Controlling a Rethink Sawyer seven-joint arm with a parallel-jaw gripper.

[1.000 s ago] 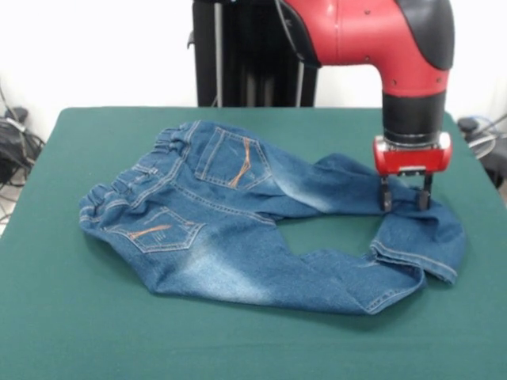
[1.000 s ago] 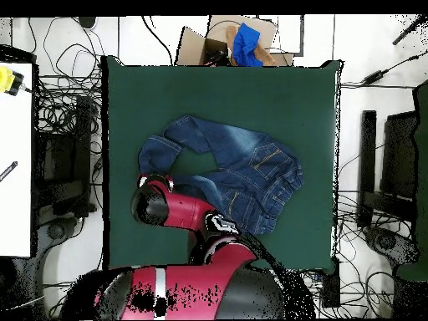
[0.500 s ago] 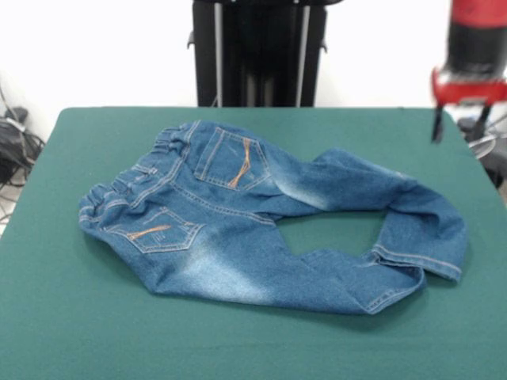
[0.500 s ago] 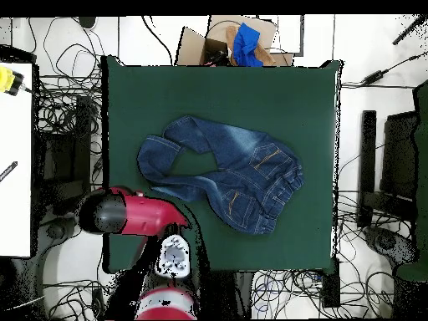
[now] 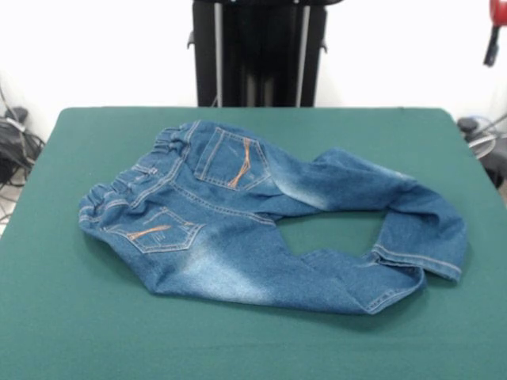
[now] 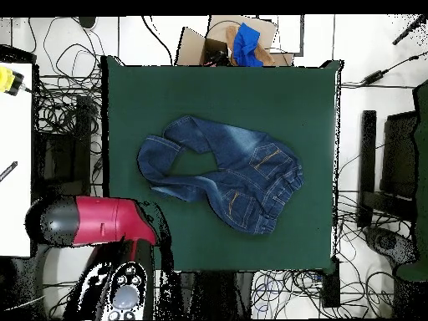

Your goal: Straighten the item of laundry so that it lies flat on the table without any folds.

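The item of laundry is a small pair of blue jeans lying back-pockets-up in the middle of the green table. Its gathered waistband is at the left in the front view. Both legs run right and curve toward each other, with a patch of bare table between them. The far leg bends round at the right, and its cuff lies over the near leg's cuff. In the overhead view the jeans form the same loop. My gripper barely shows at the top right edge, high up and well clear of the cloth. The red arm sits off the table's corner.
A cardboard box holding blue cloth stands beyond one table edge. Cables lie all around the table on the floor. A white desk and dark equipment flank the table. The black pedestal rises behind the far edge.
My gripper has lifted off the far trouser leg and swung up and away past the table's edge. The jeans lie where they were left.
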